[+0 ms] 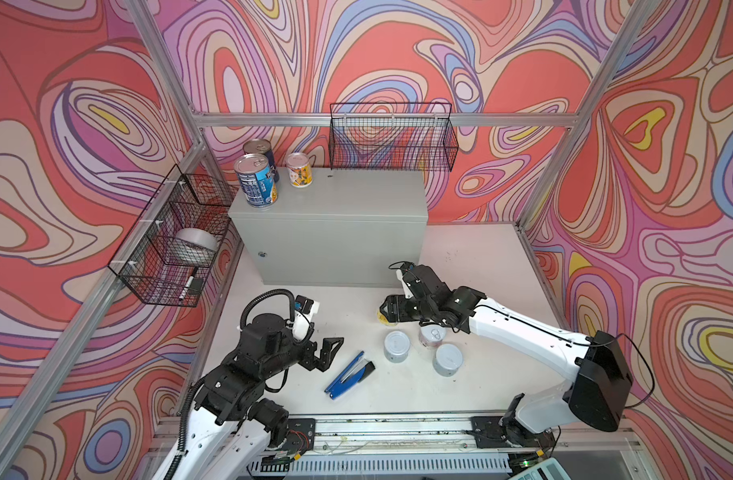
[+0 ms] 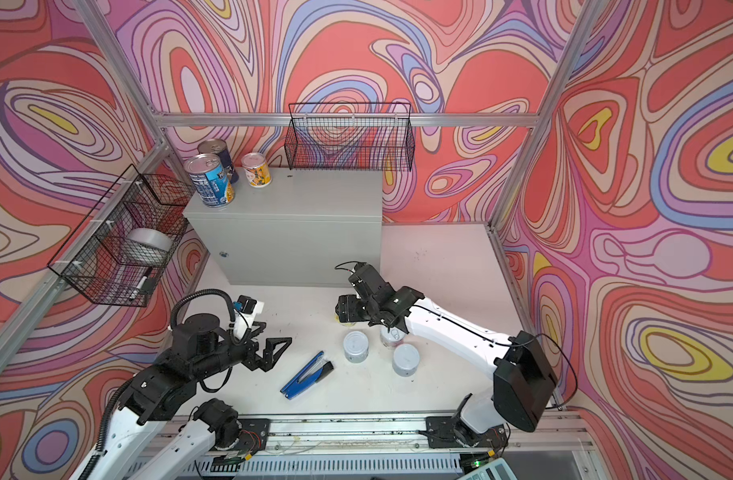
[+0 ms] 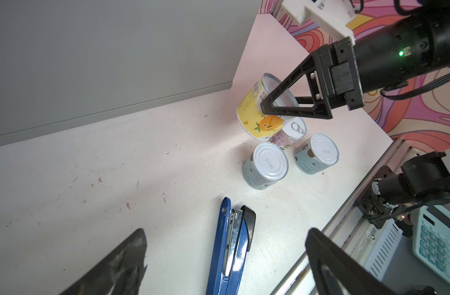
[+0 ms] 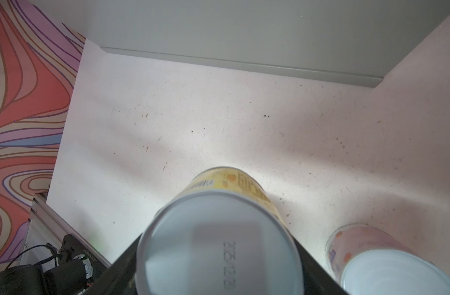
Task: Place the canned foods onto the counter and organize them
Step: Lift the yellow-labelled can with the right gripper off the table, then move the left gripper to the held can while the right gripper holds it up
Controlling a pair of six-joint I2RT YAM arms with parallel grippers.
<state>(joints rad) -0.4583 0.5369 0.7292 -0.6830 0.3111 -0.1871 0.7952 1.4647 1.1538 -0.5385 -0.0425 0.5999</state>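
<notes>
From where I stand, the right gripper (image 1: 386,311) is closed on a short yellow-labelled can (image 3: 259,122) just in front of the counter (image 1: 327,232). Its jaws are partly drawn in against the can's round wall, close under the white lid. The can looks a little tipped, and I cannot tell whether its base is clear of the table (image 1: 460,257). The left gripper (image 1: 326,354) hangs wide open with nothing in it, near the blue stapler (image 1: 350,374). Up on the counter stand a tall blue-labelled can (image 1: 254,180), its twin (image 1: 265,151) behind it, and a small yellow-orange can (image 1: 299,169), all crowded towards one end. Close by the right gripper, a pink-labelled can (image 1: 431,334), a blue-grey can (image 1: 397,345) and a second blue-grey can (image 1: 449,358) wait on the table. I would expect the held can to be rigid and fairly heavy if full, so squeezing should not hurt it. Its glossy curved label looks slippery, though, and a grip so near the rim may let it swing or slide. Holding it across the middle of the wall, with the jaws square to it, would seem safer for lifting it up there.
</notes>
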